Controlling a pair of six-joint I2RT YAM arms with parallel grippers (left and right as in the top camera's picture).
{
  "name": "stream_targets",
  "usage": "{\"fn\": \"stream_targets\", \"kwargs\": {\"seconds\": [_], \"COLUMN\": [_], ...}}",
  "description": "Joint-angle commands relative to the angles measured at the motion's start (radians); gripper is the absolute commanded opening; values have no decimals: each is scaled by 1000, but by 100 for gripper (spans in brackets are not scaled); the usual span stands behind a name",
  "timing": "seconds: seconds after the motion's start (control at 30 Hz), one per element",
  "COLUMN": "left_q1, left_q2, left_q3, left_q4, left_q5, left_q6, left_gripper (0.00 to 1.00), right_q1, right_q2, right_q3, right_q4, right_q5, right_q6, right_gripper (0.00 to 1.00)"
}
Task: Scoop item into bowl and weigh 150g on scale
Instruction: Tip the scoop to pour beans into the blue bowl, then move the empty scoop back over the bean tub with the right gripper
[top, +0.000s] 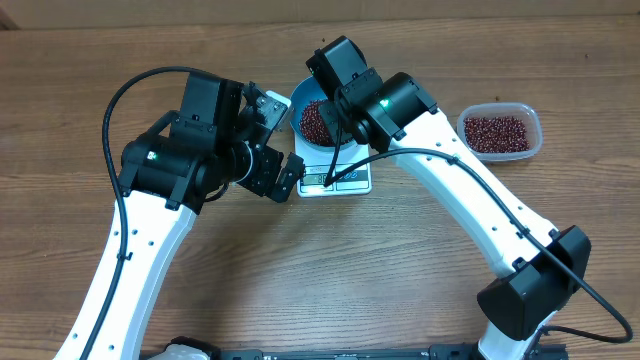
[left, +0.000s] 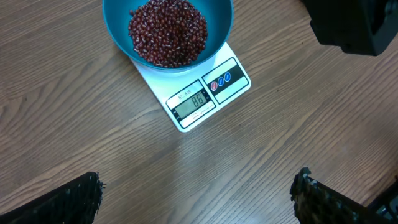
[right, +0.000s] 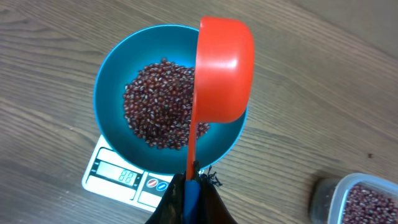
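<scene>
So here's where we're at: the blue bowl (right: 109, 81) is sitting on the white scale (right: 118, 177), about mid-surface, and there's a decent heap of red-brown beans (right: 155, 112) in the bottom of it. The scale's display (left: 193, 99) is lit up with digits, but they're too small for us to read for sure.

Our right gripper (right: 191, 196) is clamped tight on the handle of an orange-red scoop (right: 224, 68), which hangs over one side of the bowl, above the edge of the heap. The scoop is tipped so we're looking at the rounded outside of its cup. We can't tell if anything's in it.

Our left gripper (left: 199, 202) is spread wide with nothing between its fingers. It hovers over the bare wooden surface (left: 74, 124) just beside the scale, and its camera looks down on the bowl and the display.

Off on our right side, a clear plastic tub (top: 500, 133) with more of the beans sits well apart from the scale.
</scene>
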Motion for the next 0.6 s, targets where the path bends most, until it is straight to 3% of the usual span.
{"fn": "stream_targets", "kwargs": {"seconds": [0.0,0.3,0.57], "left_q1": [-3,-3,-3], "left_q2": [-5,-5,-5], "left_q3": [19,19,19], "left_q4": [0,0,0], "left_q5": [8,8,8], "left_q6": [19,19,19], "left_gripper": [100,100,100], "right_q1": [-34,-199,-448], "right_q2": [-9,-106,-204], "right_q3": [35,35,35], "right_q4": [5,-19,-138], "right_q5": [-79,-307,-321], "right_q6": [4,3,-35], "right_gripper": [4,4,4]}}
